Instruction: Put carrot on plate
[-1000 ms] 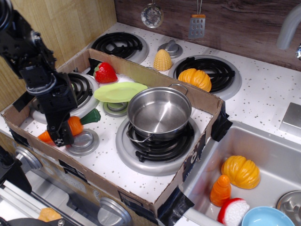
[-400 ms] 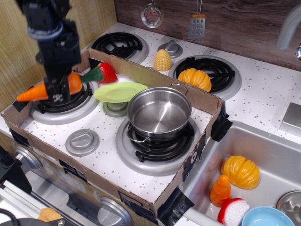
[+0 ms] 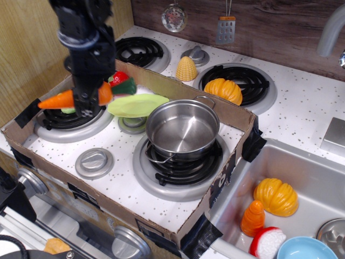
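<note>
Orange carrot (image 3: 63, 99) in raised gripper (image 3: 86, 103), beside plate (image 3: 137, 104).

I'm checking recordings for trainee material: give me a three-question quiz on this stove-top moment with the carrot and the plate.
1. True or false: the carrot already lies on the plate.
2. What does the gripper hold? A. strawberry B. carrot C. corn
3. Fill in: the plate sits just left of the steel ____.

Key:
1. False; the carrot is held in the air, left of the plate.
2. B; the jaws are shut across its middle.
3. pot.
</note>
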